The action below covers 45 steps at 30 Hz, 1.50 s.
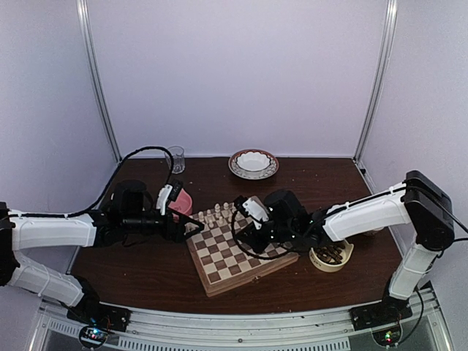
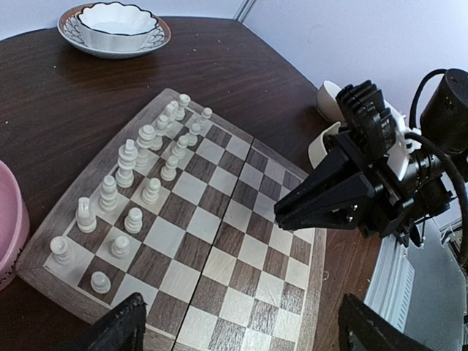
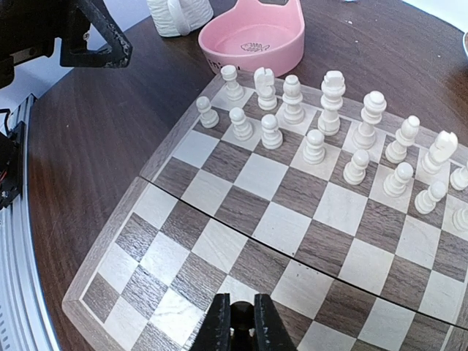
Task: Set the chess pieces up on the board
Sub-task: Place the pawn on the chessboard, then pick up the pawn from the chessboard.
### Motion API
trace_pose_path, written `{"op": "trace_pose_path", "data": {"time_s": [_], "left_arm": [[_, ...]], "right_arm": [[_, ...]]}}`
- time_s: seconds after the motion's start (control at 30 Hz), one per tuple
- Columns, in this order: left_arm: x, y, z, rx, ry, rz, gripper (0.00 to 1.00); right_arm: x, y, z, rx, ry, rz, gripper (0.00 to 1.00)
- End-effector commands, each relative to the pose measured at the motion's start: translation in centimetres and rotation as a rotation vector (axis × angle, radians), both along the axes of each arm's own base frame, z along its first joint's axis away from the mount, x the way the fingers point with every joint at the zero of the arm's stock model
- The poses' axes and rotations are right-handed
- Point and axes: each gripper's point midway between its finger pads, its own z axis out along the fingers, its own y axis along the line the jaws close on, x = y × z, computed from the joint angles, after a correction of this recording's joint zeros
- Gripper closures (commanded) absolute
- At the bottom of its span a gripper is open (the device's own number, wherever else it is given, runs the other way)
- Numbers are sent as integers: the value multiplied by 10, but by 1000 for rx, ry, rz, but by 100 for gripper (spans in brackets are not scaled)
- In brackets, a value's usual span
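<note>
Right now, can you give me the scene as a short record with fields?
board: on table, turned at an angle
white pieces: two rows on board, beside pink bowl
dark pieces: in cream bowl right of board; none seen on board
left tool: open, empty
right tool: shut, over board
</note>
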Motion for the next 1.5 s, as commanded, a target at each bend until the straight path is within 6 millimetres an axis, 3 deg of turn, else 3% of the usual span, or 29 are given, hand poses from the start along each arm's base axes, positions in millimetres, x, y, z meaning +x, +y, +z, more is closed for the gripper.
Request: {"op": "trace_pose_path", "data": {"time_s": [0.0, 0.83, 1.0, 1.23, 1.47], "left_arm": [[3, -5, 13, -7, -48, -16, 9], [7, -3, 10, 21, -45, 4, 9], [8, 0, 9, 33, -49, 17, 9], [9, 2, 8, 43, -54, 28, 9], [9, 3, 8, 46, -56, 30, 8]], "right_arm": [[8, 3, 2, -53, -46, -32, 90], [16, -3, -7, -143, -42, -74, 76], [21, -13, -21, -235, -10, -129, 74], [14, -8, -35, -304, 12, -96, 62], [13, -8, -49, -359, 30, -88, 66]]}}
